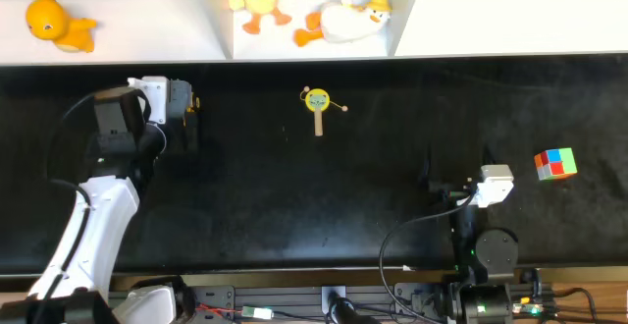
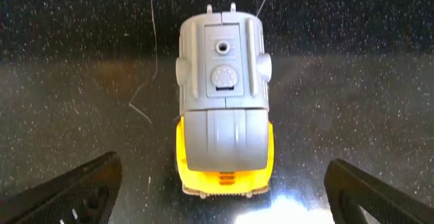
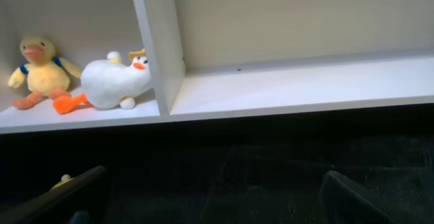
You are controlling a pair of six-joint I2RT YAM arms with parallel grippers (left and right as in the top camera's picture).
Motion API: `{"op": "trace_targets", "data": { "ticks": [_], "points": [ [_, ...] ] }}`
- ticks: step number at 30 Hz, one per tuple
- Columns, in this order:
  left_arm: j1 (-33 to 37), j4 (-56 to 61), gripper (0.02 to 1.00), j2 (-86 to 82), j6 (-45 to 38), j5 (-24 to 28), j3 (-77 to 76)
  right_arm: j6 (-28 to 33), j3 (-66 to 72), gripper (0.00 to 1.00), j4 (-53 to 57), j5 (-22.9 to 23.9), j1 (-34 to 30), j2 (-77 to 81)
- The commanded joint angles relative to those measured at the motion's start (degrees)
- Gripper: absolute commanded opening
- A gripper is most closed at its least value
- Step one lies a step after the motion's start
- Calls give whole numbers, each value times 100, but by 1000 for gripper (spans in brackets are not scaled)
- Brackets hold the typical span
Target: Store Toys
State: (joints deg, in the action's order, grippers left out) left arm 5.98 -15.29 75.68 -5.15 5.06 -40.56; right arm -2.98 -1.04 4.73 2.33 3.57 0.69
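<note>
OK, my left tool hangs open over the grey-and-yellow toy car, one finger each side, neither touching. The car lies on the table just in front of the shelf. For a good grab: drop straight, keep the car centred btwn the fingers, and close across the grey body w/ even squeeze so it won't twist. My right tool is open too, facing the shelf.

on the black table the grey-and-yellow plastic toy truck lies left, the yellow wooden rattle centre, the multicoloured cube right.
</note>
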Motion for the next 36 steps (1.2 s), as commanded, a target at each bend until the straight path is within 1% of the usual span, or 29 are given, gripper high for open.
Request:
{"op": "trace_targets", "data": {
  "ticks": [1, 10, 12, 14, 17, 22, 25, 31, 36],
  "points": [
    [-22, 85, 963, 160, -142, -68, -162, 0, 74, 996, -24, -35, 26, -48],
    [-22, 444, 961, 494, -66, -44, -164, 0, 74, 993, -24, -35, 26, -48],
    [-22, 479, 939, 498, -61, -46, -166, 0, 74, 993, -24, -35, 26, -48],
    [-22, 496, 890, 498, -61, -48, -166, 2, 74, 996, -24, -35, 26, -48],
    [-22, 516, 772, 511, -63, -48, -166, 0, 74, 996, -24, -35, 26, -48],
    [-22, 538, 693, 542, -61, -44, -166, 0, 74, 996, -24, -35, 26, -48],
    [-22, 538, 601, 546, -61, -44, -166, 0, 74, 996, -24, -35, 26, -48],
    [-22, 538, 500, 546, -61, -44, -164, 0, 74, 993, -24, -35, 26, -48],
    [-22, 538, 369, 546, -63, -13, -166, 0, 74, 996, -24, -35, 26, -48]
  ]
}}
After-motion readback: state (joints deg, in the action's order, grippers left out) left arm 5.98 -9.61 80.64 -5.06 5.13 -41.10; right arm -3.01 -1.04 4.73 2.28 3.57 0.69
